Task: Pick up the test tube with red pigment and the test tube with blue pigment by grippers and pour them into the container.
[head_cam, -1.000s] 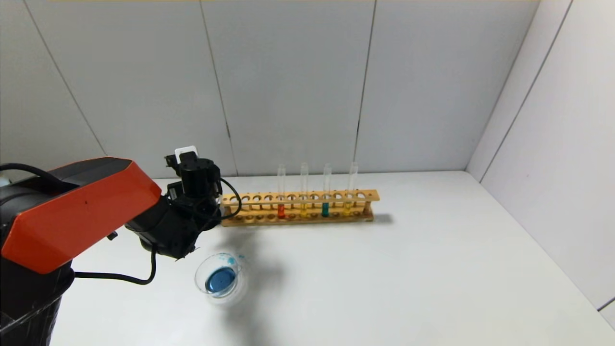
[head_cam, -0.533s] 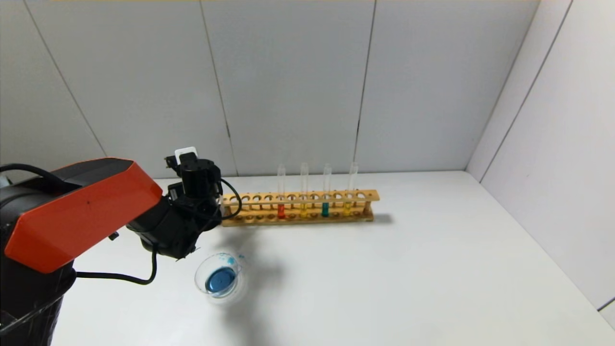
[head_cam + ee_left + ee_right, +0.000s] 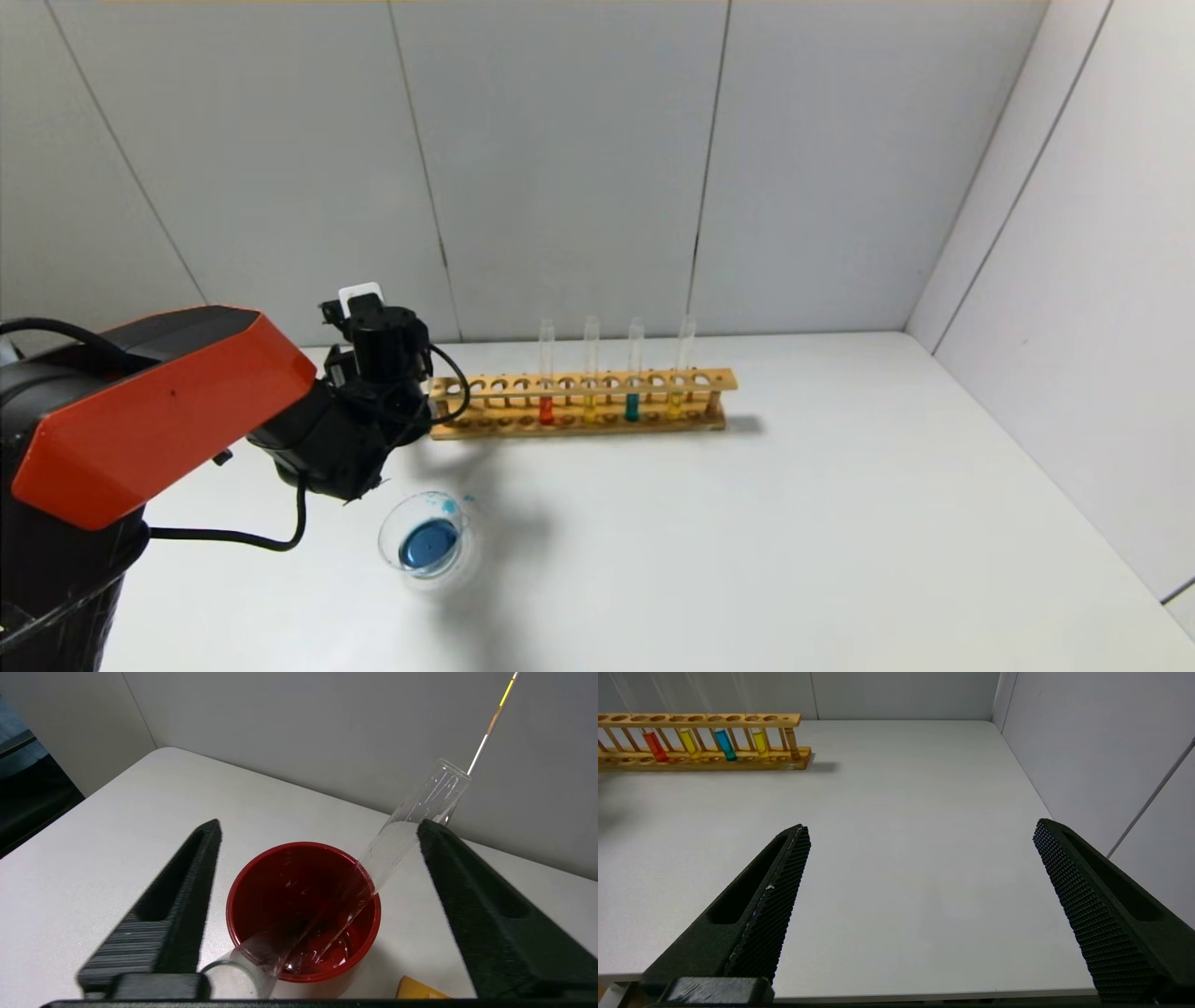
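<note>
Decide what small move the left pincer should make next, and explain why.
Probably lift the left pincer straight up, clear of the red cup. Its fingers stand wide open, and the empty tube leans free in the cup between them, so a sideways move might knock it. The test tube with red pigment waits in the rack; the container holds only blue. The right pincer idles open.

Both grippers' jaws wide apart

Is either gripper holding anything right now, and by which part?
Nothing. The left gripper is open above the empty tube in the red cup; the right gripper is open.
</note>
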Robot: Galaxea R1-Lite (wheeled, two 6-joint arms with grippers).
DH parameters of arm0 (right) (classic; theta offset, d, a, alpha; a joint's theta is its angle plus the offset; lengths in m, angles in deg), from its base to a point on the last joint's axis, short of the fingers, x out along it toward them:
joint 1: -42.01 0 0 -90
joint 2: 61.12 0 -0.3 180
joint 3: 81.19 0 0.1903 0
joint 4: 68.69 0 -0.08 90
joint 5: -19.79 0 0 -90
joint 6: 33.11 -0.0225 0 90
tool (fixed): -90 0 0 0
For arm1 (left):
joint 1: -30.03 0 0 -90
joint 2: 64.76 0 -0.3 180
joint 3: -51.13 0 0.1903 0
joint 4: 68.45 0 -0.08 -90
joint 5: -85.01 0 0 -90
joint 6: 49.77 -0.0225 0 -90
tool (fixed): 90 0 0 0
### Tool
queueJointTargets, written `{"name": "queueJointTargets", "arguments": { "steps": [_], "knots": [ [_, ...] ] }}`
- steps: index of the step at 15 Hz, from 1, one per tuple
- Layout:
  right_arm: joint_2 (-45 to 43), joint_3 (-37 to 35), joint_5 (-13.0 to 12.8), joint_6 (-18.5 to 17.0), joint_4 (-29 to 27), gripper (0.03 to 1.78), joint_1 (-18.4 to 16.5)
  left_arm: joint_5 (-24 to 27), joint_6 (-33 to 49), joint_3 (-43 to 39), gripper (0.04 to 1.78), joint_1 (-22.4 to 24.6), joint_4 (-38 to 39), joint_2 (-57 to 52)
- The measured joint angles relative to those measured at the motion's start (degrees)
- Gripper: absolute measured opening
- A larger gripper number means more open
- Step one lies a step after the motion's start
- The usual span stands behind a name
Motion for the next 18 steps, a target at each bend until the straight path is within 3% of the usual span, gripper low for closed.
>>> {"name": "queueJointTargets", "arguments": {
  "steps": [3,10,13,18],
  "knots": [
    [0.00,0.00,-0.02,0.00,0.01,1.75,0.02,-0.26,-0.17,-0.09,1.74,-0.09,0.11,-2.15],
    [0.00,0.00,-0.02,0.00,-0.02,1.75,0.07,-0.66,-7.79,-3.94,1.75,-0.16,0.20,-18.98],
    [0.00,0.00,0.00,0.00,-0.02,1.75,0.10,-0.28,-13.54,-10.23,1.75,0.17,-1.62,-32.72],
    [0.00,0.00,-0.02,0.00,-0.02,1.75,0.10,2.82,-18.83,-28.17,1.75,1.60,-9.84,-61.33]
  ]
}}
